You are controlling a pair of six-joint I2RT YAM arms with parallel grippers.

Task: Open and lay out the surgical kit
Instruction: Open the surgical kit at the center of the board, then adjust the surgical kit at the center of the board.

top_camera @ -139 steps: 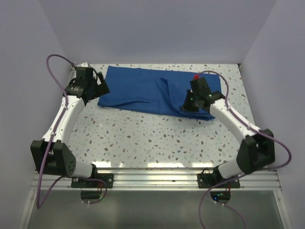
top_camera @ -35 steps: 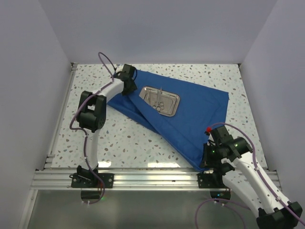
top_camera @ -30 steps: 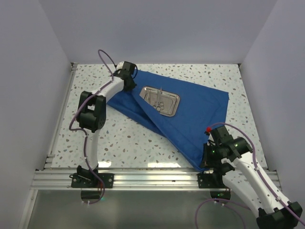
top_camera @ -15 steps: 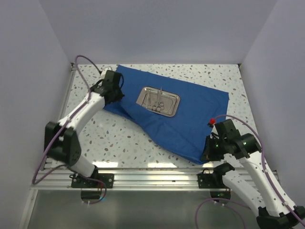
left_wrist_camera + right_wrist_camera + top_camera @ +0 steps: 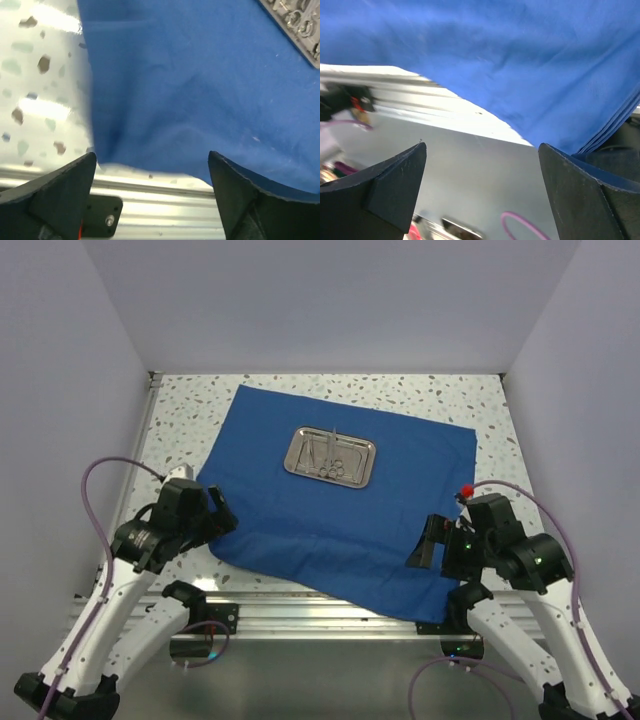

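Note:
The royal-blue cloth (image 5: 330, 520) of the surgical kit lies spread as one wide sheet. A shiny steel tray (image 5: 301, 467) sits on its far half with slim silver instruments (image 5: 331, 451) inside. My left gripper (image 5: 218, 517) stands open at the cloth's near-left corner, nothing between its fingers. In the left wrist view the cloth (image 5: 190, 85) fills the top, a tray corner (image 5: 295, 25) shows, and the gripper (image 5: 152, 157) is open over the cloth's edge. My right gripper (image 5: 428, 543) stands open above the near-right corner. The right wrist view has the open gripper (image 5: 482, 147) below the cloth (image 5: 520, 60).
The cloth's near edge reaches the aluminium rail (image 5: 300, 605) that carries both arm bases. Speckled tabletop (image 5: 175, 430) shows to the left and at the back. White walls close in the table on three sides.
The cloth went from a folded strip to a flat sheet. My left arm swung from the far side to the near-left corner. Both grippers, shut before, have opened and let go of the cloth.

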